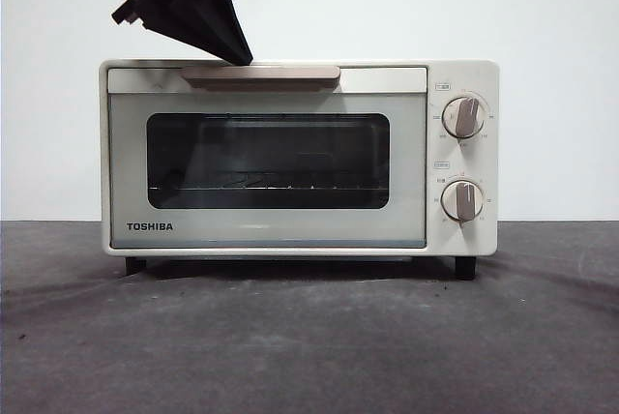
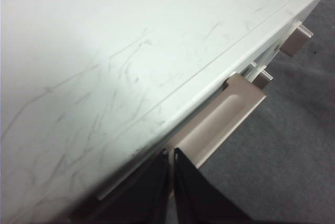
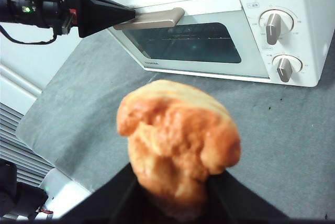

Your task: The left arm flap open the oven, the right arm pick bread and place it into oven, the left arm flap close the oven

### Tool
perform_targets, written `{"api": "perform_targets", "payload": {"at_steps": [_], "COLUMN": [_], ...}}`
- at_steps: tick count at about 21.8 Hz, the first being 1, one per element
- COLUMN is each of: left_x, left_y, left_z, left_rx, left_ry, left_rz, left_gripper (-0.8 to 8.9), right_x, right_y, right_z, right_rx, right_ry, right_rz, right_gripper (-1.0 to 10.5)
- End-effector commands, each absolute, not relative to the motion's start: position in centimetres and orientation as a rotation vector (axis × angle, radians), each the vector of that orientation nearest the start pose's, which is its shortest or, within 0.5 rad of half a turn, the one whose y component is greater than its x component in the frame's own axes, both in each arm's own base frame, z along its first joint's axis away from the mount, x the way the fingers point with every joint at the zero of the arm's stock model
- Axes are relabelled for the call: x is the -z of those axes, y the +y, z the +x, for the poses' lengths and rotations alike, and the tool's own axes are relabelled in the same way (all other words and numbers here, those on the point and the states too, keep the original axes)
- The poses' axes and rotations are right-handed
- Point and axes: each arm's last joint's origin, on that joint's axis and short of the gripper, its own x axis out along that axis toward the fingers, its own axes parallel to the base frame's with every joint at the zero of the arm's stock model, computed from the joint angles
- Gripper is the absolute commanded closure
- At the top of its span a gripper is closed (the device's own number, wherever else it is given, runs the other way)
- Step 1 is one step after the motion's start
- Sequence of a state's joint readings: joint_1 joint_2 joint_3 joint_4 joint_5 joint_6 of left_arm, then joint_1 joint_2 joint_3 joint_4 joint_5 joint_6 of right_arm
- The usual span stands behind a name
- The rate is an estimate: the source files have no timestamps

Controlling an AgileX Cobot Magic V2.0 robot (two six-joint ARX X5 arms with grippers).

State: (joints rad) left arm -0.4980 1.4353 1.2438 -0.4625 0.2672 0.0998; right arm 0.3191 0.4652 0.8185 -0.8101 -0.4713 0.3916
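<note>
Oven (image 1: pixel 290 158): cream toaster oven, standing square on the dark grey table (image 1: pixel 309 337); door up and shut, wire rack visible behind the dark window and nothing on it. Two knobs (image 1: pixel 463 158) at the side, untouched

Handle (image 1: pixel 261 75): beige bar across the top of the door. The black tip of the left gripper (image 1: pixel 242 56) rests at its upper edge, coming down at a slant from above. Its wrist view shows the jaws pressed almost together with only a thin slit between them and nothing held; the tip sits just behind the bar, where a pull outward would likely swing the door down

Bread (image 3: pixel 178 145): lumpy orange-tan bun, clamped from below between the jaws of the right gripper (image 3: pixel 175 192), which are closed on its lower part. Held in the air well apart from the oven, facing the door, apparently kept back so the door has room to drop

Task stage, judged: opening not yet done; the bread cannot go in until the door is down
</note>
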Motion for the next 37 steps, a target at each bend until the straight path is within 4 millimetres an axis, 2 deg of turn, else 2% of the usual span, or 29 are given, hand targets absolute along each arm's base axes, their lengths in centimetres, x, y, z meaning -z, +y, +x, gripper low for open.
{"api": "perform_targets", "payload": {"at_steps": [1, 21, 37], "left_x": [-32.3, -30.8, -31.6], "left_y": [-16.0, -15.8, -15.8], "left_z": [27.4, 26.0, 23.2], "left_rx": [0.777, 0.787, 0.801], "left_ry": [0.604, 0.812, 0.834], "left_rz": [0.185, 0.223, 0.258], "left_gripper": [7.98, 7.98, 7.98], "right_x": [-32.8, -32.8, -32.8], "right_y": [3.7, 3.7, 3.7], "right_z": [6.8, 6.8, 6.8], "right_rx": [-0.687, -0.686, -0.685], "right_ry": [0.59, 0.589, 0.59], "right_rz": [0.408, 0.412, 0.413], "right_gripper": [8.4, 8.4, 8.4]}}
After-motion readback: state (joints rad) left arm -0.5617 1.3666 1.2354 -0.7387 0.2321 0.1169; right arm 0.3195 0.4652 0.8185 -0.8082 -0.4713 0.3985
